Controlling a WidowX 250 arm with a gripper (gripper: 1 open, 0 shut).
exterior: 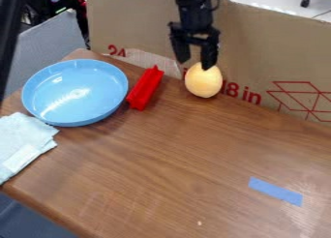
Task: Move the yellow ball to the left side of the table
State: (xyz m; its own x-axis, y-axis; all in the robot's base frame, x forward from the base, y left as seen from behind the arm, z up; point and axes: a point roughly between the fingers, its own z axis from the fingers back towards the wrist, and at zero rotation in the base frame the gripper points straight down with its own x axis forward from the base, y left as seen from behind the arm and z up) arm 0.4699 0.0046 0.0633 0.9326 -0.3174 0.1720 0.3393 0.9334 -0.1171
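1. Camera view: our jaws (195,58) stand open just above the ball (203,80).
2. We see the ball on the tabletop (181,164), near the cardboard wall (265,63), beside the red block (146,88).

From here it seems a lab or workshop corner: a robot arm (195,19) reaches over a wooden table (168,164), cardboard (278,53) with red print walls the table's far edge, and cables (31,10) and a grey panel (49,48) sit beyond the table's left end.
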